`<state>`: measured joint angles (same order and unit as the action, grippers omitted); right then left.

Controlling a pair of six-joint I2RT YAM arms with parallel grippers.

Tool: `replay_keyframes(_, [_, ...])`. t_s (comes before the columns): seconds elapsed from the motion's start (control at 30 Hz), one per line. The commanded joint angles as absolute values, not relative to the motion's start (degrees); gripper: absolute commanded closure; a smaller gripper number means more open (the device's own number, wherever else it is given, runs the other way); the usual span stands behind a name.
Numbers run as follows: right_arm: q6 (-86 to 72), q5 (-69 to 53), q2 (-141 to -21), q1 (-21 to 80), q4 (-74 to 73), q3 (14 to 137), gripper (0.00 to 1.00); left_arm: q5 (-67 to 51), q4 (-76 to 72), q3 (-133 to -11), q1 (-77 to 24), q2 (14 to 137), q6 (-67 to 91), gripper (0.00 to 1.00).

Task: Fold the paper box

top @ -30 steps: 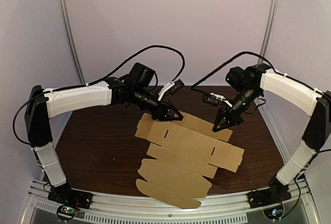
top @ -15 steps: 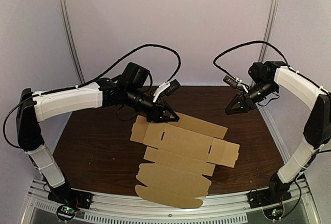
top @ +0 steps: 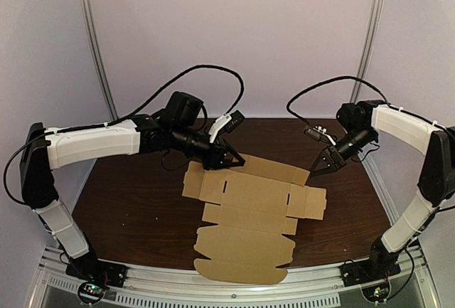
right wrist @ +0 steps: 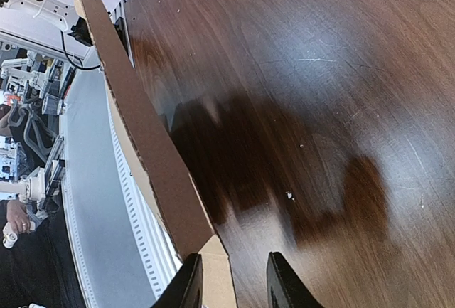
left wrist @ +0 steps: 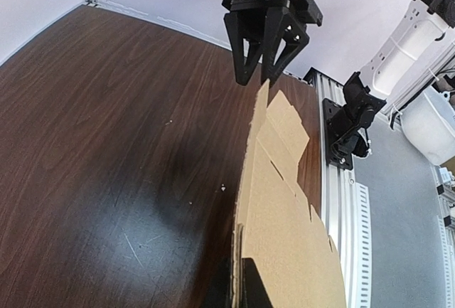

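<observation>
A flat brown cardboard box blank lies unfolded on the dark wooden table, reaching to its near edge. My left gripper is shut on the blank's far edge; in the left wrist view that cardboard runs edge-on out of the pinched left gripper. My right gripper hangs open at the blank's far right corner. In the right wrist view the cardboard has its corner just inside the left finger of the right gripper. The right gripper also shows across the table in the left wrist view.
A slotted aluminium rail runs along the table's near edge, between the two arm bases. Metal frame posts and pale walls close in the back and sides. Bare wood lies left of the blank and behind it.
The right gripper lifted away from the blank, then came back down to its far right corner. The left gripper, still holding, has pulled the blank round so it lies squarer to the table.
</observation>
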<state>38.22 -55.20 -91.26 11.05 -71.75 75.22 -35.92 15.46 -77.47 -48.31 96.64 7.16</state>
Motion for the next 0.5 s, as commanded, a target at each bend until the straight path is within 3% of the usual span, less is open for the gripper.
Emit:
replay_keyframes(0.0, [35.88,-55.02,-89.39,13.31,-68.73,73.13,0.68,-33.16,8.44,-75.61,-47.81,96.28,9.66,1.00])
replay_keyframes(0.47, [37.88,-61.05,-88.74,15.44,-71.10,74.15,0.63,-34.60,3.85,-74.22,-47.81,97.14,13.47,1.00])
